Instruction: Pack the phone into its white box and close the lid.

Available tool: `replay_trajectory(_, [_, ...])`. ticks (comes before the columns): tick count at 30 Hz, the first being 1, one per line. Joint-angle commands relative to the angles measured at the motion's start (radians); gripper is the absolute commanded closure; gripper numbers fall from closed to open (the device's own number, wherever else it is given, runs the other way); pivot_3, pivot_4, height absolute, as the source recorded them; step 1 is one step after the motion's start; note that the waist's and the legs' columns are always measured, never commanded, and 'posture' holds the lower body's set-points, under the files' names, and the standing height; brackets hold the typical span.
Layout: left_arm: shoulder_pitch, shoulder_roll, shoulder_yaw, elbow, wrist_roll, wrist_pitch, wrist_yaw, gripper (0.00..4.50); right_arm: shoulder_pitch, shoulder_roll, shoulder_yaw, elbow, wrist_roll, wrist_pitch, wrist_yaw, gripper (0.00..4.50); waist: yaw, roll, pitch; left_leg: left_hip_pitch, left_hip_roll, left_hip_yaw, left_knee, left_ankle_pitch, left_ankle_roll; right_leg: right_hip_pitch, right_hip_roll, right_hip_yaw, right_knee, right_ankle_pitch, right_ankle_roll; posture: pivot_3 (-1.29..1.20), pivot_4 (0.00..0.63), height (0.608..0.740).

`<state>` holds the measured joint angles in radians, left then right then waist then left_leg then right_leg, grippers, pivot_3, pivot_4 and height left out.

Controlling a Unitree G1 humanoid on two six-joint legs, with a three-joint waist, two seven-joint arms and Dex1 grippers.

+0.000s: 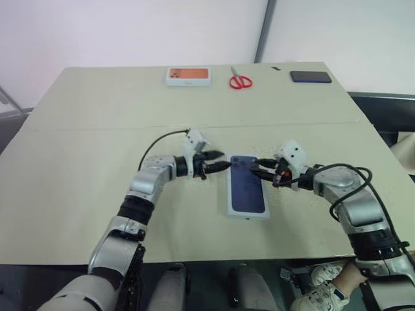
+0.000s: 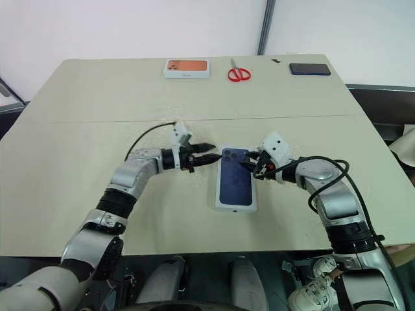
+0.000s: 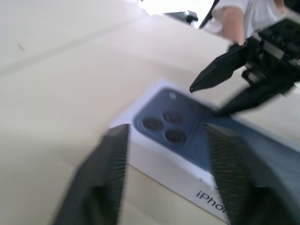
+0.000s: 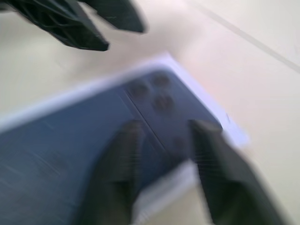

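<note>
Clearly the lid (image 1: 247, 186) is already down: it lies flat on the table (image 1: 84, 136) between the two arms, its printed dark blue phone picture facing up, and neither the white box beneath it nor the phone itself shows, so I judge both to be shut away underneath. A thin white edge runs around the blue print, which fits a shell seated squarely over its tray.

The left gripper (image 1: 220, 164) points level across the table toward the far left corner of the lid, its two black fingers (image 3: 112, 154) spread apart with nothing between them — released, and clear of the cardboard. The right gripper (image 1: 262, 170) faces it from the other side, angled a little downward over the far right corner, fingers parted too and gripping nothing. From the wrist views the tips of each sit just off the camera-lens end of the print. That mirrored pose makes sense if the pair were pressing or steadying the far end of the lid from both sides.

Along the far edge of the table, well apart from the work, sit a white box with an orange picture (image 1: 189, 76), red-handled scissors (image 1: 240, 81) and a flat black slab (image 1: 310, 76) — none of them in the way.

What remains, by my reading, is only to confirm the lid sits flush.
</note>
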<state>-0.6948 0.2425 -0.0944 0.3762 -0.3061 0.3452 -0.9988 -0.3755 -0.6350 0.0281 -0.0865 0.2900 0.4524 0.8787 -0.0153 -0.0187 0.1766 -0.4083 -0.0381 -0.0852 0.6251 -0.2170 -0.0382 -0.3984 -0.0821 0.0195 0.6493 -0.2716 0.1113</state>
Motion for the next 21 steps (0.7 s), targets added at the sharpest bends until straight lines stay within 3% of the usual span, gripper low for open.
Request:
replay_trajectory(1, [0.045, 0.059, 0.047, -0.099, -0.037, 0.016, -0.015, 0.0, 0.014, -0.014, -0.045, -0.051, 0.03, -0.035, 0.02, 0.62, 0.001, 0.0, 0.0, 0.0, 0.0, 0.0, 0.0, 0.0, 0.0, 0.0, 0.0, 0.0, 0.0, 0.0, 0.0, 0.0, 0.15, 0.74])
replay_trajectory(2, [0.066, 0.084, 0.061, -0.126, -0.048, 0.018, -0.021, 0.0, 0.029, -0.022, -0.054, -0.059, 0.038, -0.045, 0.031, 0.14, 0.001, 0.0, 0.0, 0.0, 0.0, 0.0, 0.0, 0.0, 0.0, 0.0, 0.0, 0.0, 0.0, 0.0, 0.0, 0.0, 0.15, 0.74])
replay_trajectory(3, [0.084, 0.103, 0.075, -0.15, -0.058, 0.018, -0.026, 0.0, 0.04, -0.028, -0.063, -0.065, 0.047, -0.049, 0.04, 0.07, 0.002, 0.0, 0.0, 0.0, 0.0, 0.0, 0.0, 0.0, 0.0, 0.0, 0.0, 0.0, 0.0, 0.0, 0.0, 0.0, 0.15, 0.74])
replay_trajectory(13, [0.361, 0.344, 0.252, -0.321, -0.112, 0.043, -0.013, 0.0, 0.197, -0.108, -0.206, -0.12, 0.107, -0.125, 0.102, 0.07, 0.001, 0.001, 0.0, 0.001, 0.002, 0.0, -0.002, 0.0, 0.0, 0.0, -0.001, 0.001, 0.0, 0.0, 0.0, 0.0, 0.15, 0.74])
replay_trajectory(21, [0.565, 0.409, 0.364, -0.43, -0.153, 0.048, 0.02, 0.0, 0.289, -0.157, -0.259, -0.125, 0.133, -0.128, 0.14, 0.07, 0.005, 0.001, 0.0, 0.001, 0.002, 0.0, -0.002, 0.0, 0.0, 0.0, -0.005, 0.002, -0.001, 0.0, -0.001, 0.0, 0.15, 0.74])
